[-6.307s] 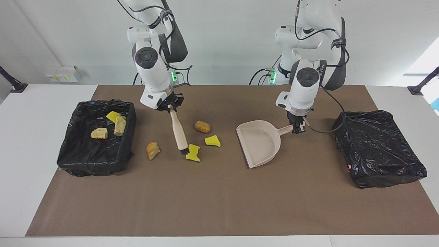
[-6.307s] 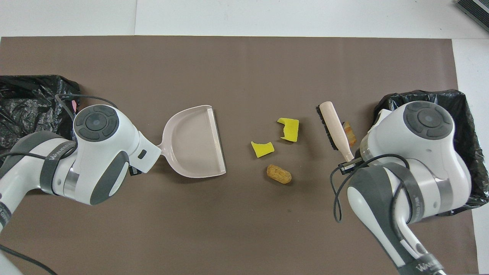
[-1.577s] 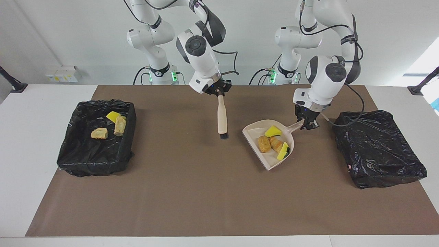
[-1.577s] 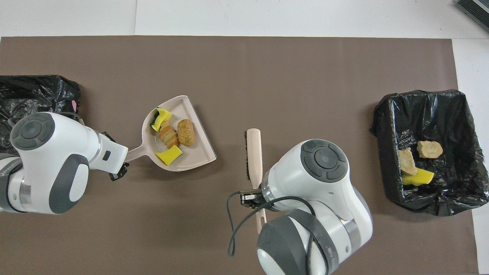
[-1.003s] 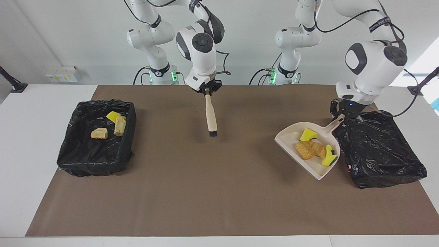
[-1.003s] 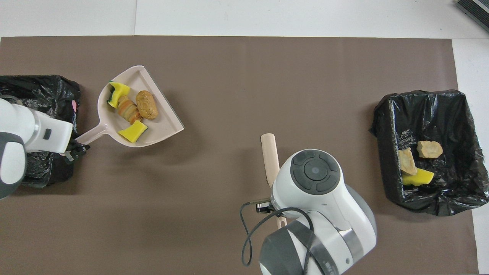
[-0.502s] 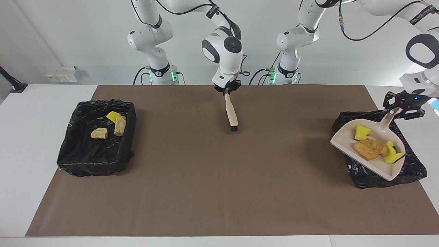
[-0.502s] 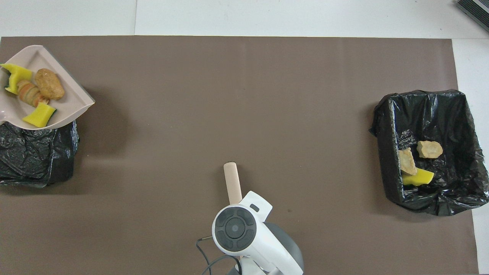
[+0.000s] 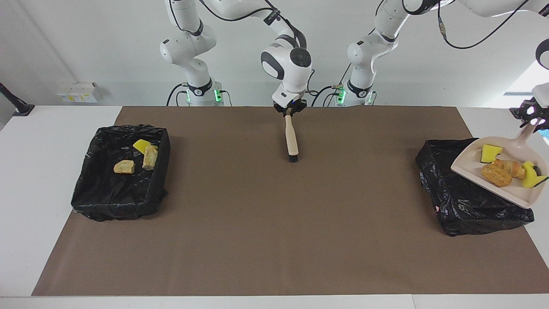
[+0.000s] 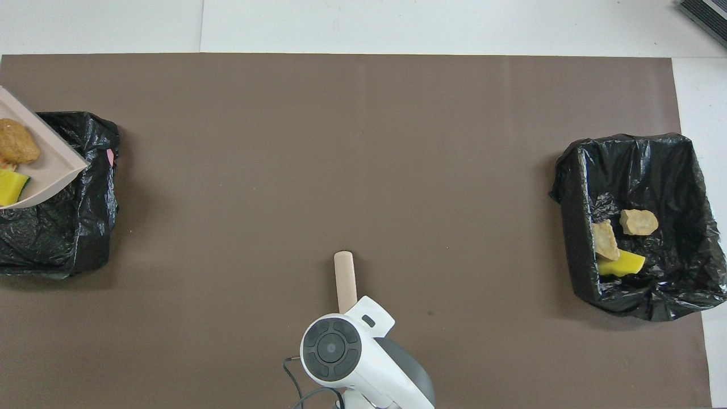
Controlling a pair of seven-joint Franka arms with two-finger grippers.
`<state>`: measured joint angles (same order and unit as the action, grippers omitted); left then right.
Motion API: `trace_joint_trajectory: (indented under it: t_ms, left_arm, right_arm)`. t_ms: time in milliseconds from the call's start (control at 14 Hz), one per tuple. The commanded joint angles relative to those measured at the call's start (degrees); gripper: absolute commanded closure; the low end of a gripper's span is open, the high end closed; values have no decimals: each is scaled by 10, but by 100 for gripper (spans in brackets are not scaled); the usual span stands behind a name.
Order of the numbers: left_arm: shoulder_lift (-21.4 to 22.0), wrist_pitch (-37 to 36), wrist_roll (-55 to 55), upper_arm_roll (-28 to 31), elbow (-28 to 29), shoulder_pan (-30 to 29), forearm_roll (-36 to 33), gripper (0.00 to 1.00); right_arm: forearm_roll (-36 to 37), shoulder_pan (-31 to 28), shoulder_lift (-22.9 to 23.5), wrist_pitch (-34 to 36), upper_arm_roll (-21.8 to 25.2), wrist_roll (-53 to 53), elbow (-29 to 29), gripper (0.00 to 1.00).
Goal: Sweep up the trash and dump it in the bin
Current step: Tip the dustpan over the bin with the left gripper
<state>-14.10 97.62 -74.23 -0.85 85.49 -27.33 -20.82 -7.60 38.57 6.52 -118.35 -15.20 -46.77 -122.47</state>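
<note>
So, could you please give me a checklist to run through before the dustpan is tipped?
1. Left pincer shut on the dustpan handle: ok.
2. Four scraps lie in the pan: ok.
3. Pan raised over the bin at the left arm's end: ok.
4. Pan's open lip fully over the bin's opening: cannot tell.
5. Brush out of the way, hanging from the right pincer over the mat between the bins: ok.
6. Other bin holds three scraps: ok.
</note>
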Motion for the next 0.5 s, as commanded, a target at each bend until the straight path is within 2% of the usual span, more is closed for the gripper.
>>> trace_joint_trajectory:
  t_ms: [0, 215, 430]
  left_arm:
    - [-10, -18, -15, -9, -22, 24, -82, 100]
    - [-8, -22, -41, -8, -16, 61, -158, 100]
    - [-4, -23, -57, -9, -6, 84, -221, 100]
  right_arm:
    - [4, -3, -8, -6, -1, -13, 6, 0]
    - [14, -20, -14, 62, 4, -1, 56, 0]
    - [25, -78, -38, 150, 4, 81, 107, 0]
